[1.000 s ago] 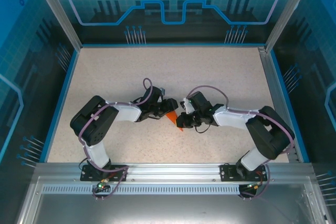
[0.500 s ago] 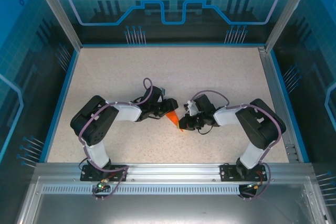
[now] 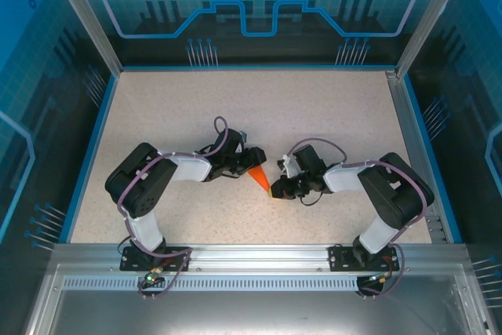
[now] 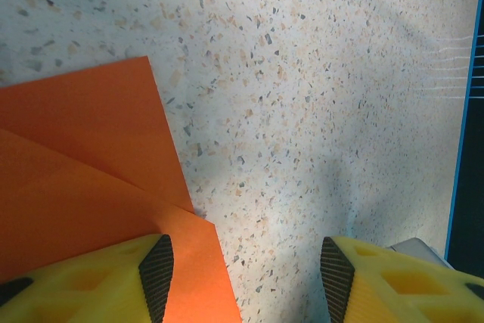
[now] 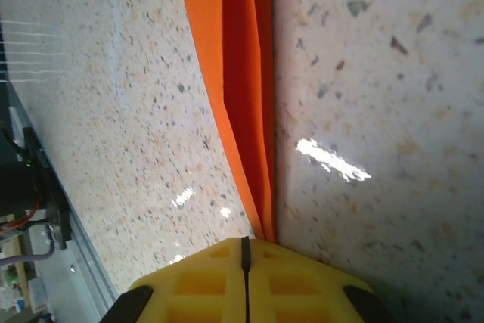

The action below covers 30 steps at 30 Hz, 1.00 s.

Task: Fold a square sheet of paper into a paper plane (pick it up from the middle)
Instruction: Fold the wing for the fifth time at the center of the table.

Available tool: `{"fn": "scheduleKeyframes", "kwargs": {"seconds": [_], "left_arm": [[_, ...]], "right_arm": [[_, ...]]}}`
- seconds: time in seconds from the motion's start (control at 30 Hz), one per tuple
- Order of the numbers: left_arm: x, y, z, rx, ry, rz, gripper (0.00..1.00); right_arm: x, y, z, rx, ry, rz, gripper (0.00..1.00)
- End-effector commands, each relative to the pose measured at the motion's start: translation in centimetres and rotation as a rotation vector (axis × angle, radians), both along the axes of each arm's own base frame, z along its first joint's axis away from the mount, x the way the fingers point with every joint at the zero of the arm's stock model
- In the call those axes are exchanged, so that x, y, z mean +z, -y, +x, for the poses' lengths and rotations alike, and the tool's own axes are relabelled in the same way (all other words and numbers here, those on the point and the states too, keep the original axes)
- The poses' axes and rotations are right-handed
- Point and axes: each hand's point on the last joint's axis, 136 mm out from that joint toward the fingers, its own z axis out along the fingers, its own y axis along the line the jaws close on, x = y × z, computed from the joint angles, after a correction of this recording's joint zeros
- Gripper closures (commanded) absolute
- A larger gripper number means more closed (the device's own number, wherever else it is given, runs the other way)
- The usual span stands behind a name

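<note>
From above, the square sheet of paper (image 3: 259, 177), already folded down to a narrow orange wedge, lay on the table (image 3: 329, 107) between the two arms. The left gripper (image 3: 248, 164) sat at its wide end and the right gripper (image 3: 274, 191) at its pointed end. One claw per end: by my reading, one to pin the paper down and one to work the crease.

Over to the left wrist. The left gripper (image 4: 243, 277) stood roughly half open and had hold of nothing. One pad (image 4: 156, 276) lay over the orange layers (image 4: 83, 172), the other over bare table. The paper came in from the left, its edge stopping short of the middle of the gap. That looked like a hold-down, not a pinch.

Right wrist now. The right gripper (image 5: 243, 251) was closed tight, its fingers meeting along a thin seam. The wedge (image 5: 242, 96) ran straight down to it, its point touching the fingertips just right of that seam. Nipped or merely pressed flat? I could not tell.
</note>
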Motion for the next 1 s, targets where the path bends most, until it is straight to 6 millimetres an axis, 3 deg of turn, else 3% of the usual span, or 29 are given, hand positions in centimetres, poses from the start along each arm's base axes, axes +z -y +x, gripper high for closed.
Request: {"fn": "scheduleKeyframes", "kwargs": {"seconds": [0.0,0.17,0.4,0.53,0.73,0.97], "left_arm": [[-4.9,-3.2,-1.8,0.026,-0.125,0.152,0.42],[-4.9,-3.1,-1.7,0.024,-0.123,0.148,0.42],[-4.7,-3.0,-1.7,0.024,-0.122,0.137,0.42],[-4.5,-2.8,-1.6,0.022,-0.117,0.130,0.41],[-4.3,-2.6,-1.5,0.021,-0.114,0.120,0.41],[-3.5,-2.5,-1.3,0.014,-0.097,0.113,0.40]], "right_arm": [[-3.5,4.3,-4.3,0.006,-0.155,-0.236,0.94],[-2.3,3.5,-3.9,0.003,-0.130,-0.180,0.94],[3.3,0.2,0.0,-0.011,0.008,-0.020,0.92],[4.8,-2.0,1.9,-0.003,0.038,0.042,0.91],[2.4,-3.0,3.9,-0.045,-0.006,0.011,0.90],[-2.5,-0.9,1.8,-0.048,-0.101,-0.117,0.93]]}}
